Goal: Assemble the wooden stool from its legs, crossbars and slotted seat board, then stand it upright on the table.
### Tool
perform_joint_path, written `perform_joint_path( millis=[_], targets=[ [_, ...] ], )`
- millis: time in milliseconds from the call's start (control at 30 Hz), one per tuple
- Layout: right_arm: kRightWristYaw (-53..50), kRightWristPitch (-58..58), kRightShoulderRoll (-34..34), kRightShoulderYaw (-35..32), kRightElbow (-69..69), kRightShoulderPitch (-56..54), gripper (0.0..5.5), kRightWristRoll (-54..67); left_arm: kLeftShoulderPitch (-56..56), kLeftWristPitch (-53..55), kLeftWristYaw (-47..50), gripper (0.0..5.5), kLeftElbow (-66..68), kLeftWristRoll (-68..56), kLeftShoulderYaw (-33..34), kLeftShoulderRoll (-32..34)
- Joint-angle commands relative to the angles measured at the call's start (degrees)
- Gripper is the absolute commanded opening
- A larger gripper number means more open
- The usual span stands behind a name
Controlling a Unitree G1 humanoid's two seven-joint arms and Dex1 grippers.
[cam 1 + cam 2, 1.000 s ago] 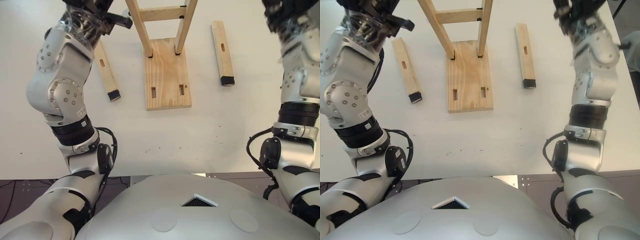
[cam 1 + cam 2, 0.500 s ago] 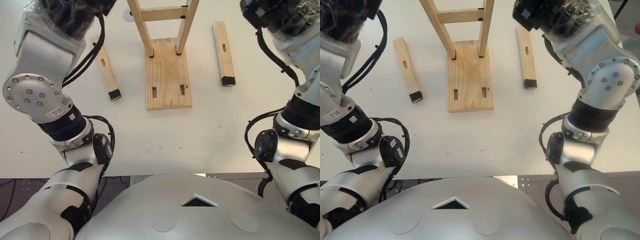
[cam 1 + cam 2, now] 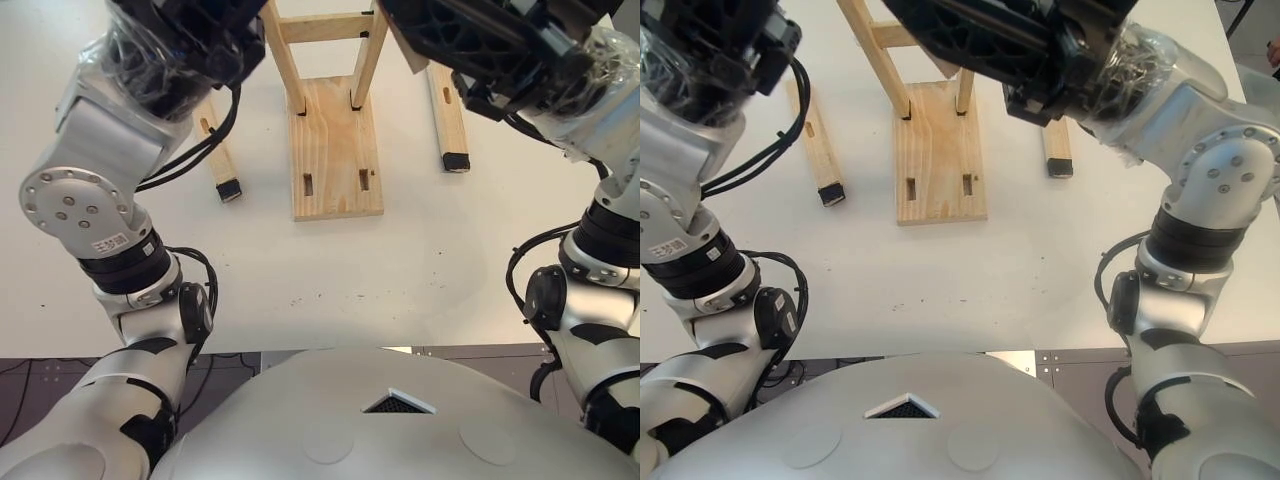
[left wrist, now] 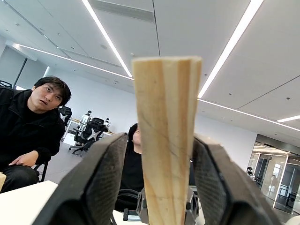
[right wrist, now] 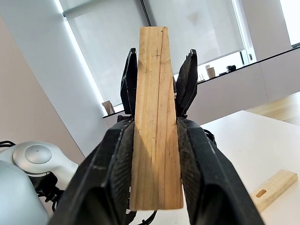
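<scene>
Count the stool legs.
4. Left upright leg and right upright leg stand in the seat board; left loose leg and right loose leg lie flat on the table.

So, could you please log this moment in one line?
left tool: grips left leg | right tool: grips loose crossbar | board: holds both upright legs | spare legs: on table

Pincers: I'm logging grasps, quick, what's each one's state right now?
Left pincer: shut on a pale wooden leg.
Right pincer: shut on a pale wooden crossbar.
</scene>
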Motion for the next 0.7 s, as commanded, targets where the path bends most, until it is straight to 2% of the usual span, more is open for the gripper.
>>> perform_joint_path(
  millis=[33, 267, 700],
  targets=[
    [0.9, -0.3, -1.2, 0.8, 0.5, 1.2, 1.29, -2.1, 0.6, -0.6, -0.1, 2.22, -0.8, -0.4, -1.3, 1.1],
    [0.8, -0.2, -0.5, -0.2, 1.8, 1.4, 1.29, -1.1, 0.1, -2.1, 0.9, 1.30, 0.5, -1.8, -0.9, 1.4],
    [0.7, -1.1, -0.5, 1.4, -0.1, 2.2, 1.29, -2.6, -0.8, -2.6, 2.4, 1.26, 1.3, -2.3, -1.4, 2.3]
  ],
)
